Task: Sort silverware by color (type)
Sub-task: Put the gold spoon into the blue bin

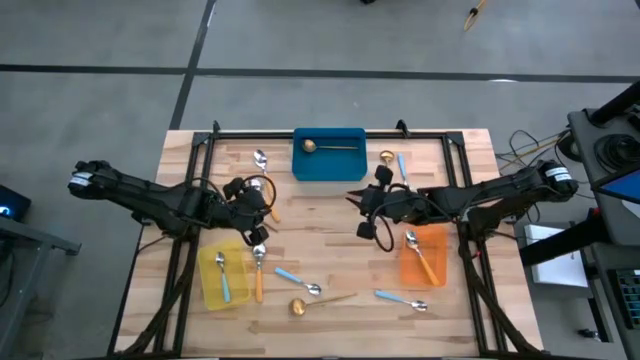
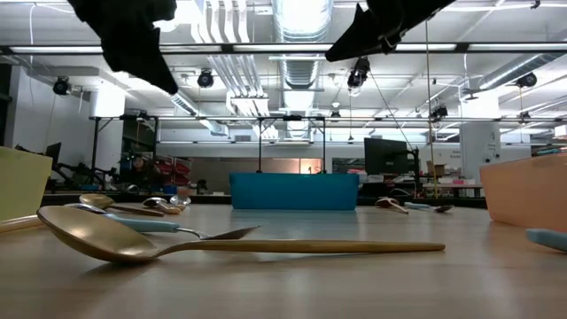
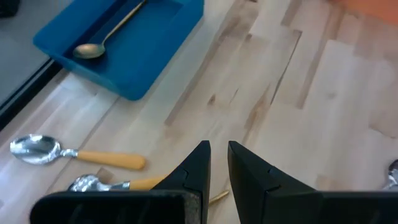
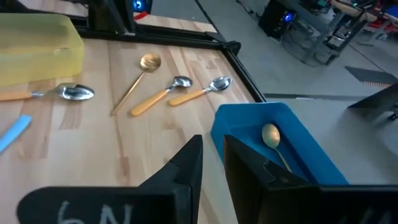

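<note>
My left gripper [image 3: 219,154] hovers over the table's left middle, and also shows in the high view [image 1: 266,203]. Its fingers are a narrow slit apart and hold nothing. Under it lie two orange-handled spoons [image 3: 78,155] [image 3: 107,183] and a gold spoon [image 4: 140,70], all flat on the wood. My right gripper [image 4: 212,149], likewise barely open and holding nothing, hangs near the table's centre [image 1: 353,198], beside the blue bin [image 1: 328,160]. A gold spoon [image 4: 272,138] lies in that bin. More silverware is scattered along the near edge.
The yellow bin [image 1: 222,275] at the near left holds a blue-handled spoon. The orange bin [image 1: 424,256] at the near right holds an orange-handled one. A gold spoon [image 2: 221,244] and blue-handled spoons [image 1: 298,283] [image 1: 402,300] lie near the front. Two more spoons [image 1: 393,160] lie right of the blue bin.
</note>
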Available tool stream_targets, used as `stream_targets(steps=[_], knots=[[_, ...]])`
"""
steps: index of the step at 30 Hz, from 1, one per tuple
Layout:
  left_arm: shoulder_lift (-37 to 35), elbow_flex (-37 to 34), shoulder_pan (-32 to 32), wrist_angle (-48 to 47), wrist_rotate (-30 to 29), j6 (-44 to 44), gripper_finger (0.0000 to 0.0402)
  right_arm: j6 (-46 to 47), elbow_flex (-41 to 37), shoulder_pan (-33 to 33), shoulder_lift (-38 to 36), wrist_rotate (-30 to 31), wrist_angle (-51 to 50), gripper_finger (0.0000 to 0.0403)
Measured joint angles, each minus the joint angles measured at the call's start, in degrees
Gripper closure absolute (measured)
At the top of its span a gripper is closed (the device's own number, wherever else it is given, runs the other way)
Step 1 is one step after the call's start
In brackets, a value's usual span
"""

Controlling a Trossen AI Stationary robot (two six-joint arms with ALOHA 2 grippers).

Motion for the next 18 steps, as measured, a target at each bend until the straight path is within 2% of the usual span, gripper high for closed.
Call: stream_targets(steps=[5, 13, 18], knots=[[1.11, 1.96, 0.12, -2.12, 3.01, 5.43, 0.0364, -1.39, 0.0, 0.09, -0.36, -0.08, 0.2, 0.0347], [4.18, 4.77, 3.03, -11.61, 16.5, 14.35, 0.0364, -3.67, 0.0, 0.09, -0.47, -0.36, 1.29, 0.0347], [7.51, 4.84, 5.47, -17.11, 17.65, 20.89, 0.0364, -4.13, 0.0, 0.07, -0.59, -0.39, 2.03, 0.0347]])
